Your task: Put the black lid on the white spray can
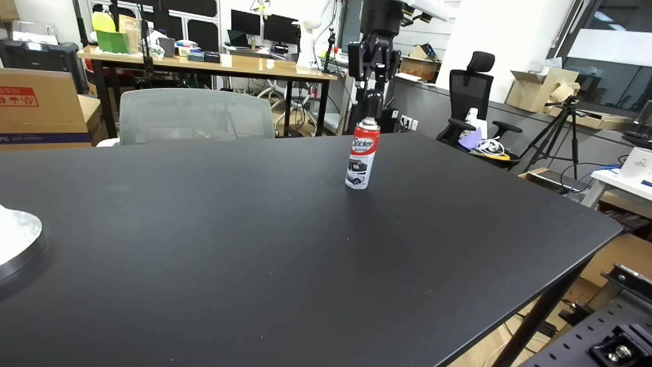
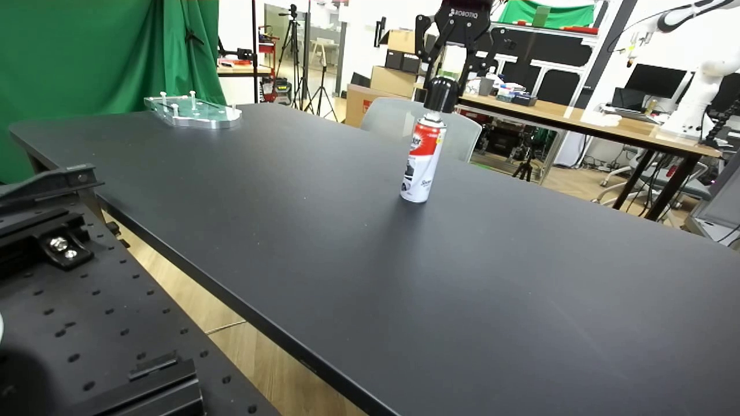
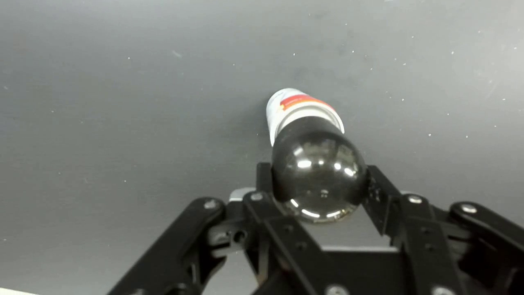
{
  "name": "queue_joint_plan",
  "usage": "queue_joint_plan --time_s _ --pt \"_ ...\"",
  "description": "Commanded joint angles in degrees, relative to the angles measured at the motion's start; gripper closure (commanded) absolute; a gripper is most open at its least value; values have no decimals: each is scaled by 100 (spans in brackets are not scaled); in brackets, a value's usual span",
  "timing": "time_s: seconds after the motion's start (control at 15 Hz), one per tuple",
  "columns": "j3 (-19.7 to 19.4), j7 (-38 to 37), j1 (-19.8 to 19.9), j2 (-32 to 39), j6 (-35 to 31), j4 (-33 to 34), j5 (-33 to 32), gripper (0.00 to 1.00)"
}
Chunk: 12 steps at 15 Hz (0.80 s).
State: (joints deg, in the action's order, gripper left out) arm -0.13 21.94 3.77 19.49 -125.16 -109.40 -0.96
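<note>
Gripper [image 3: 319,174] of black jointed links, its two fingers [image 3: 264,178] set against opposite sides of the glossy, round-topped black plastic lid [image 2: 441,95] and holding it dome upward. Beneath the lid, and nearly in line with it, the slim white cylindrical spray can [image 2: 424,164] with its red label band stands on its base. In both exterior views a pale neck and shoulder show between the lid's lower edge and the red band; the lid is therefore judged to be over the top of the can but not yet pressed home. Whether the lid's rim touches the can cannot be told. Step in hand, by judgement: alignment and lowering. The next move calls for centring the lid, a straight descent until its rim meets the shoulder, then firm downward pressure before release; an off-axis push could tip the unsupported can. The can bears on the broad, matt black tabletop [image 2: 347,260]; beyond the tabletop's edge, in both exterior views, stands a grey mesh-backed chair [image 1: 196,117].
</note>
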Motion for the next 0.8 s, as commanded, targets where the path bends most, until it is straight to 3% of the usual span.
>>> queue_joint_plan --time_s 0.0,0.73 --pt "90 -126 -14 172 107 269 31 68" --pt "38 -407 -58 105 7 43 -156 68"
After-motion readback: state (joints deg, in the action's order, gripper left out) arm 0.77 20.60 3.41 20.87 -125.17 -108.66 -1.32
